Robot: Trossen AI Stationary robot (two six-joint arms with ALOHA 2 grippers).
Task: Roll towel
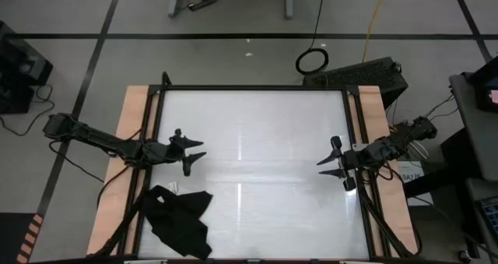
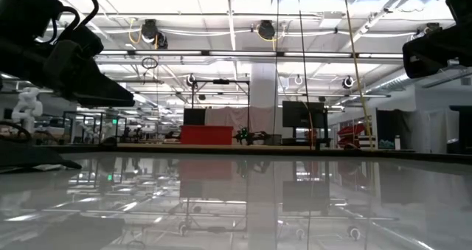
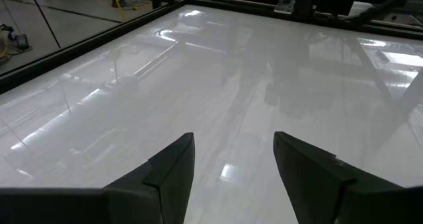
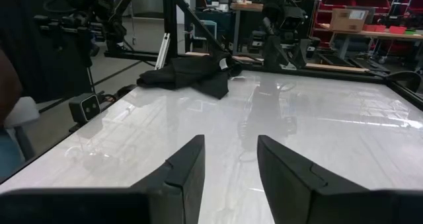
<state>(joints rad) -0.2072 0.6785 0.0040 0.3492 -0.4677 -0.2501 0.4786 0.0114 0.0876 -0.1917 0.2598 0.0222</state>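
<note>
Looking down from the high view, I see my left hand over the left part of the white tabletop, fingers spread and holding nothing. My right hand hangs over the right part, also parted and empty. The towel lies crumpled at the near left corner of the tabletop, below my left hand and apart from it, its small white tag showing at its upper edge.

From the low view, the glossy tabletop, the room beyond it and dark parts of my arms at both upper corners show.

Through my left wrist view, my two fingers stand apart over bare tabletop.

Through my right wrist view, my fingers are apart, and the towel sits bunched at the far corner.
</note>
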